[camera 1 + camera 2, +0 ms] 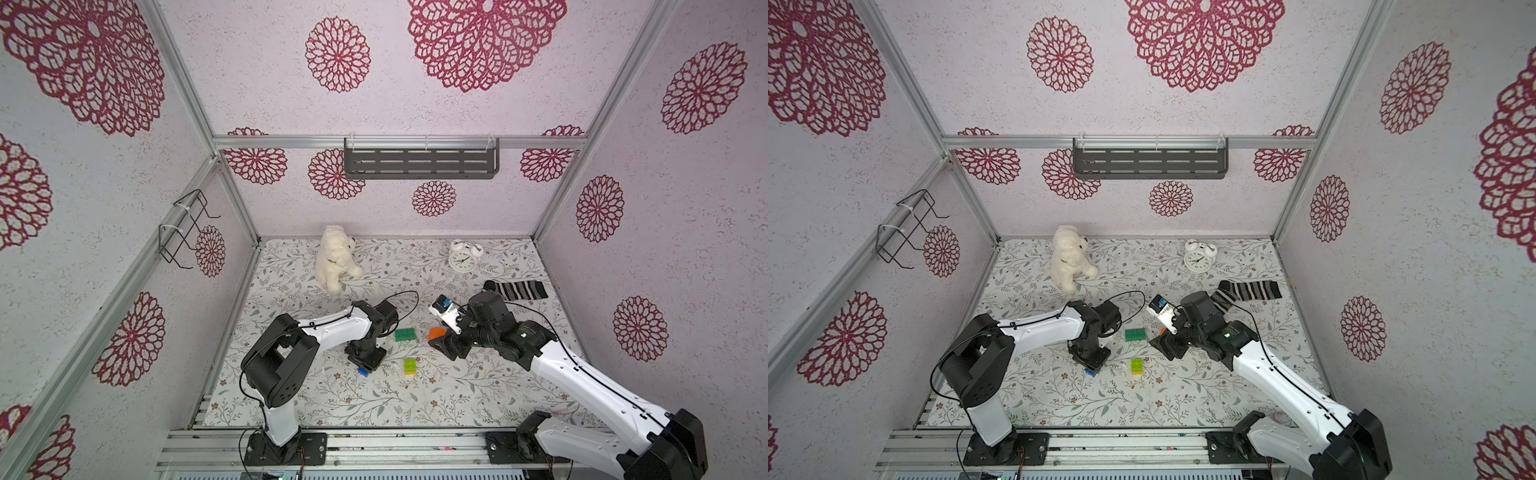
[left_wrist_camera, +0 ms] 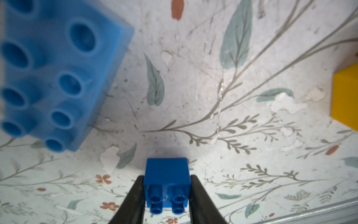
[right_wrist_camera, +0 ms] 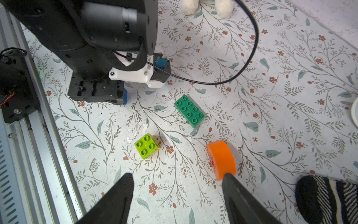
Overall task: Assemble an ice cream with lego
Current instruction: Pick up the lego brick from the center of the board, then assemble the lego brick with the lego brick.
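My left gripper (image 2: 167, 177) points down at the mat, its two black fingers pressed against both sides of a dark-blue square brick (image 2: 167, 180), which sits on the mat (image 1: 363, 371). A light-blue oblong brick (image 2: 58, 73) lies close by, blurred. A lime-green square (image 3: 146, 145) sits stacked on a yellow one (image 2: 346, 97). The dark-green oblong (image 3: 189, 110) lies flat, studs up. An orange half-round (image 3: 220, 159) stands on edge, just outside one finger of my right gripper (image 3: 177, 178), which is open over bare mat.
A white plush toy (image 1: 336, 257) and a white alarm clock (image 1: 462, 257) stand at the back. A striped sock (image 1: 519, 289) lies behind the right arm. Walls close in three sides; a metal rail (image 1: 374, 444) runs along the front.
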{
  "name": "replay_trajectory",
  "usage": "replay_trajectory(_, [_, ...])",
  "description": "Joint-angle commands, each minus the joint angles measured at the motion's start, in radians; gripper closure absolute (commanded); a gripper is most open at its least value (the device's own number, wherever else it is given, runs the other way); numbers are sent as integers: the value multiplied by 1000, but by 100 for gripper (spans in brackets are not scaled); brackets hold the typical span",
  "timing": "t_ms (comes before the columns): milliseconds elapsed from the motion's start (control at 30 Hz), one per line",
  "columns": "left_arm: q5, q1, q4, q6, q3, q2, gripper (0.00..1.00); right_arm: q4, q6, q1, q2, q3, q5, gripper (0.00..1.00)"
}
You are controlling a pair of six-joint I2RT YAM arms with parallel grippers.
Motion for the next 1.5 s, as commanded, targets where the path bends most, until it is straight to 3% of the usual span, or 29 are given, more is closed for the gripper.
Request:
replay_trajectory(0, [-2, -9, 15, -3, -8, -27, 65, 20, 20, -5, -19, -14, 8, 24])
replay_trajectory(300, [-12, -16, 10, -9, -4, -8, 70, 19, 22, -5, -24, -15, 10, 24])
replay_trajectory(600, [-50, -43, -35, -13, 73, -79, 71, 31, 42, -7, -34, -19, 53, 24])
replay_trajectory(733, [-84, -69, -52, 28, 140, -116, 71, 38, 68, -31, -48, -22, 98, 24])
replay_trajectory(900, [-73, -72, -81, 91, 210, -131, 84, 40, 104, -77, -73, -27, 137, 24])
replay_trajectory(1267, [-88, -141, -130, 208, 308, -154, 78, 40, 184, -190, -118, -39, 263, 24])
replay_trajectory(1467, [-119, -207, -147, 307, 358, -116, 81, 41, 206, -250, -137, -55, 278, 24])
